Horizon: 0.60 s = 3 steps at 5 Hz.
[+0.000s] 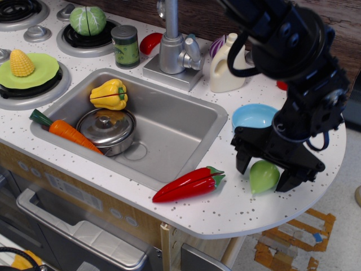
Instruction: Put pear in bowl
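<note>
The light-green pear (pixel 263 175) lies on the speckled white counter (pixel 237 209) near the front right edge. My black gripper (pixel 264 173) is open and has come down over the pear, one finger on its left (pixel 242 162) and one on its right (pixel 289 179); the jaws stand apart and I cannot tell whether they touch it. The light blue bowl (pixel 252 116) sits on the counter just behind the gripper, right of the sink, partly hidden by my arm.
A red chili pepper (pixel 189 184) lies left of the pear. The steel sink (pixel 186 121) holds a lidded pot (pixel 107 130), a yellow pepper (pixel 109 94) and a carrot (pixel 63 130). A white jug (pixel 224 70) and faucet (pixel 172 45) stand behind.
</note>
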Tool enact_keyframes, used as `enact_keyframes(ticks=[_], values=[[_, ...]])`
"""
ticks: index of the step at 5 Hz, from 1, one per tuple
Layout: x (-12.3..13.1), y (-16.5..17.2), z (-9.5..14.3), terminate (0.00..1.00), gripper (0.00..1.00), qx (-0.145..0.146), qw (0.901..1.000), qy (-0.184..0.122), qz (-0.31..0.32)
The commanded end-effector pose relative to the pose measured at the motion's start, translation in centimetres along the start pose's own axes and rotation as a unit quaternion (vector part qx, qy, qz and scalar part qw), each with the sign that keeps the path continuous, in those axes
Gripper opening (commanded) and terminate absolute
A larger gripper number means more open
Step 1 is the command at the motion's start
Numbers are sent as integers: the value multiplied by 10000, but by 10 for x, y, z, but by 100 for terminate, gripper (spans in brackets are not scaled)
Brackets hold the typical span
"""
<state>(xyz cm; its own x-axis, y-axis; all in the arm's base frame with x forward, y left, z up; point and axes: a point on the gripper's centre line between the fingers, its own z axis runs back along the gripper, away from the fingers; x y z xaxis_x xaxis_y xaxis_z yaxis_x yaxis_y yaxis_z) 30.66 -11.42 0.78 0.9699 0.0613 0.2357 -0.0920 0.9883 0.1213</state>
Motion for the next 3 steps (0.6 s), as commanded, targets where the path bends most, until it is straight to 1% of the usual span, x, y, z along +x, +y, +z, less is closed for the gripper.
enact_keyframes(ticks=[1, 2, 3], values=[[-1, -3, 1, 0, 100, -257, 9994, -157, 193], [-1, -6, -1, 0, 0, -201, 9992, -165, 287], [4, -8, 10, 0, 0, -246, 9992, 32, 321]])
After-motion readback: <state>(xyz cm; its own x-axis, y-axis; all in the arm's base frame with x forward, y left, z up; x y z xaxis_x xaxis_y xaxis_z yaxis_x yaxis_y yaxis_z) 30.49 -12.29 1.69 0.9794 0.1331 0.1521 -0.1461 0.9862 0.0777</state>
